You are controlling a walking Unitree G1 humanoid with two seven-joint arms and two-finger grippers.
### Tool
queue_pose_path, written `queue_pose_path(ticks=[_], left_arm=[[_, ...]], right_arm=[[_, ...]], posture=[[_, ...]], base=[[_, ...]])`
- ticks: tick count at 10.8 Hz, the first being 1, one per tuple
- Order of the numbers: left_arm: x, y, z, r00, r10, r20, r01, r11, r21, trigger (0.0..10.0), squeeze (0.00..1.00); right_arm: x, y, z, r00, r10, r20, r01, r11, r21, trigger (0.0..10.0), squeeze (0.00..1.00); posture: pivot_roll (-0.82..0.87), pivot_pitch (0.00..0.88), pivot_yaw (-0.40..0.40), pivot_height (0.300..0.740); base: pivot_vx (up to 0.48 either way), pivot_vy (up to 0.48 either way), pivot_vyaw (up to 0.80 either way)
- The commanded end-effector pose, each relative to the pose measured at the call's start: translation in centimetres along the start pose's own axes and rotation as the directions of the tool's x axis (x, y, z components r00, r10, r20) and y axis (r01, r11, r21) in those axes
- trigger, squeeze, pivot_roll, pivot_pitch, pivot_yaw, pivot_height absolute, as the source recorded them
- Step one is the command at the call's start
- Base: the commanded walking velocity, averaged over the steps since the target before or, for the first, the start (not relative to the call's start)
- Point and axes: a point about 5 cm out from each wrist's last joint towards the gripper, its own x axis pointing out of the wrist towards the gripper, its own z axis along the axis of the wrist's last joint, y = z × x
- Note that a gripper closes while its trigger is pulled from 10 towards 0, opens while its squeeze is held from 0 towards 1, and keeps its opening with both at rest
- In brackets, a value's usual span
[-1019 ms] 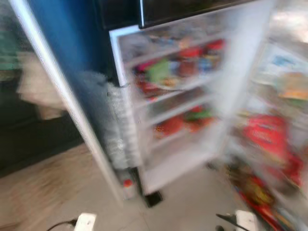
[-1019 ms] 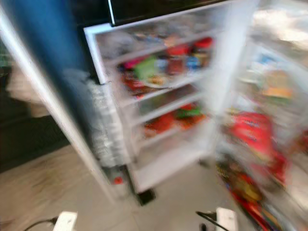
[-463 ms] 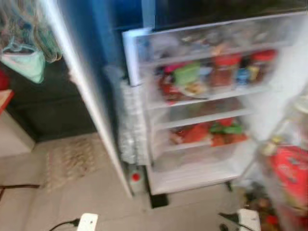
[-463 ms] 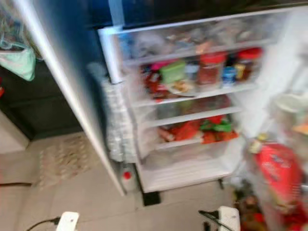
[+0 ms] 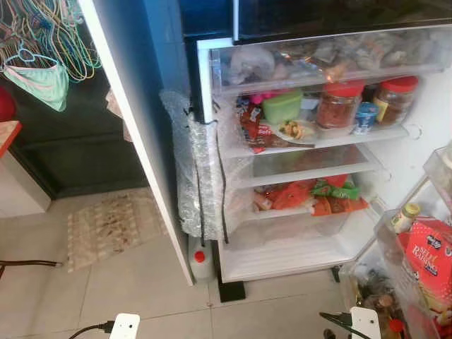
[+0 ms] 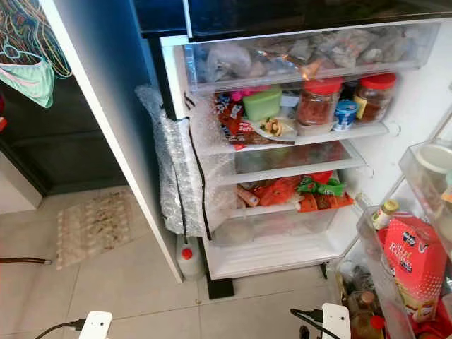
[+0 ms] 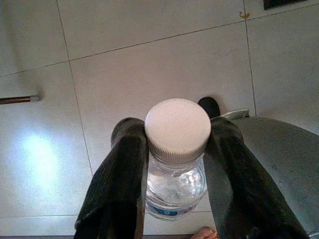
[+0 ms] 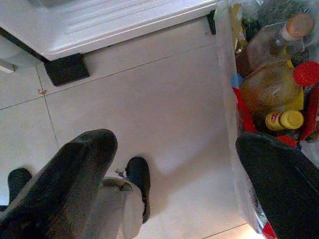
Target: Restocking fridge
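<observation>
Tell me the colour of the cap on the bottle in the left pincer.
White, clearest in the left wrist view: the bottle cap.

Tiled floor (image 5: 120, 282) bears patterned mat (image 5: 109, 226), jug (image 5: 200, 261) beside fridge (image 5: 296, 176)

We are facing the open fridge (image 6: 282, 258), its shelves sitting at twelve o'clock. Two red-lidded jars (image 6: 318, 102) are standing on the upper shelf beside a green tub (image 6: 262, 103). Red and green packets (image 6: 293, 192) are lying lower down. At four o'clock the door rack is holding a red box (image 6: 413, 265). A rug (image 6: 92, 226) is lying at nine o'clock.
</observation>
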Motion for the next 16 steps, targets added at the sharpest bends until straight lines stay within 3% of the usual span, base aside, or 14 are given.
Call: queue_pose_path(ticks=[1, 7, 16], left_arm=[[-0.02, 0.29, -0.09, 1.0, 0.001, -0.007, -0.001, 1.0, 0.01, 10.0, 0.0], [-0.01, 0.36, -0.04, 1.0, 0.004, -0.006, -0.004, 1.0, 0.009, 10.0, 0.0], [0.0, 0.44, 0.03, 1.0, 0.003, -0.003, -0.003, 1.0, 0.017, 10.0, 0.0]], right_arm=[[-0.08, -0.17, -0.41, 1.0, -0.008, -0.018, 0.008, 1.0, 0.005, 10.0, 0.0], [-0.03, 0.08, -0.4, 1.0, 0.006, -0.028, -0.006, 1.0, -0.008, 10.0, 0.0], [-0.01, 0.21, -0.39, 1.0, 0.01, -0.027, -0.01, 1.0, 0.0, 10.0, 0.0]], posture=[[-0.09, 0.0, 0.048, 0.74], [-0.09, 0.0, 0.049, 0.74], [-0.09, 0.0, 0.053, 0.74]], base=[[0.0, 0.0, 0.0], [0.0, 0.0, 0.0], [0.0, -0.292, 0.0]])
